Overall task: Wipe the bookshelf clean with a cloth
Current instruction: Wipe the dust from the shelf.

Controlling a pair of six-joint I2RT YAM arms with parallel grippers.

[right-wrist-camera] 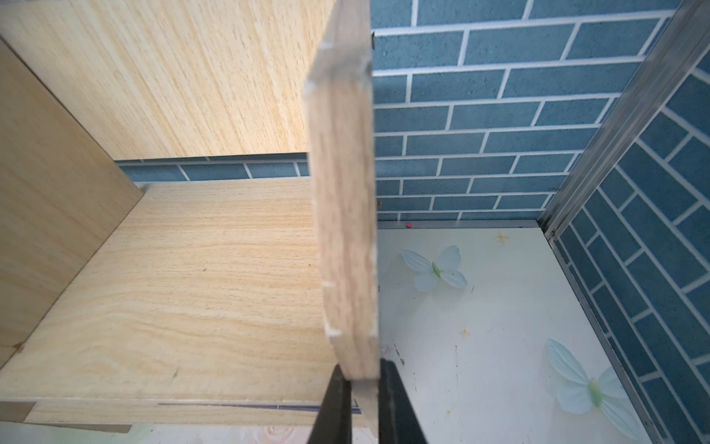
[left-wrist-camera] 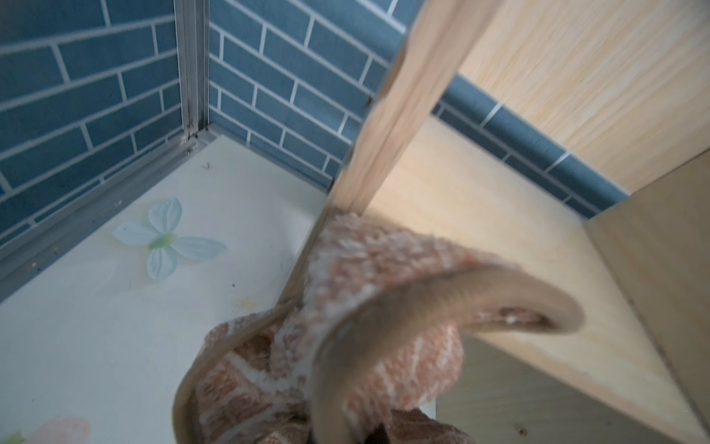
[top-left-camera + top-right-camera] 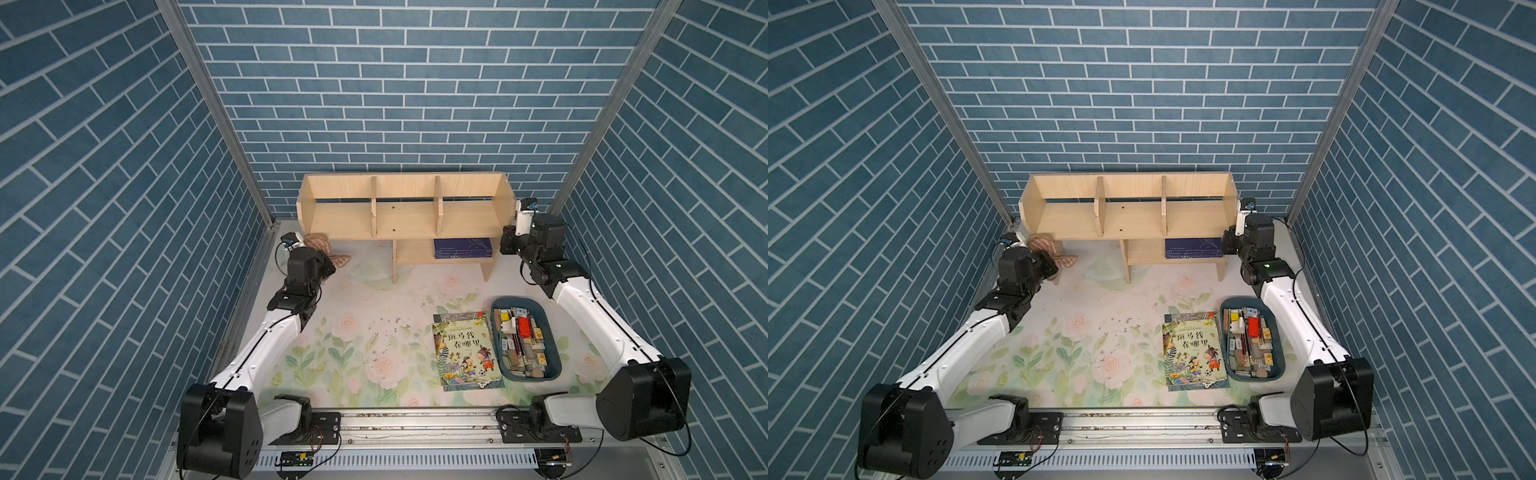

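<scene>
The pale-wood bookshelf (image 3: 403, 216) (image 3: 1129, 216) stands at the back against the wall in both top views. The tan-and-cream cloth (image 3: 318, 243) (image 3: 1044, 243) is bunched at the shelf's left end. My left gripper (image 3: 326, 266) is shut on it. In the left wrist view the cloth (image 2: 365, 269) loops up against the shelf's left end panel (image 2: 395, 115) and hides the jaws. My right gripper (image 1: 365, 399) (image 3: 509, 239) is shut on the front edge of the shelf's right end panel (image 1: 345, 230), one black finger (image 1: 334, 403) on each side of the board.
A colourful picture book (image 3: 465, 349) lies front right, next to a blue tray (image 3: 519, 300) full of small items. Dark blue books (image 3: 462, 248) lie on the lower shelf. Crumbs (image 3: 390, 328) dot the floral mat. The side walls stand close to both arms.
</scene>
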